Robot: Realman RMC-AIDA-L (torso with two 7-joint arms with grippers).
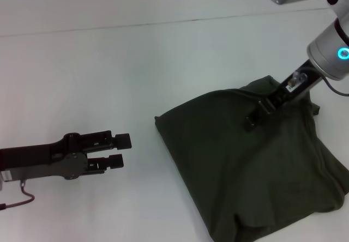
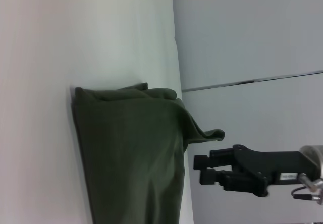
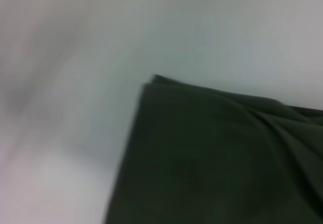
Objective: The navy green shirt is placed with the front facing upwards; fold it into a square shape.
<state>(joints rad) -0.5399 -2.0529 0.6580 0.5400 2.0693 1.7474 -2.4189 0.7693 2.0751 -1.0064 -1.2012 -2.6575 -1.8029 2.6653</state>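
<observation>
Left gripper (image 1: 121, 150): fingers wide open, empty, hovering near table (image 1: 109, 62) left edge. Navy green shirt (image 1: 251, 171): folded, right half of table. Right gripper (image 1: 256, 116): over shirt's far edge, fingers partly open. Advice: square edges, flatten raised fold.

One shirt (image 1: 245, 171); two grippers: left (image 1: 121, 150), right (image 1: 256, 116).
</observation>
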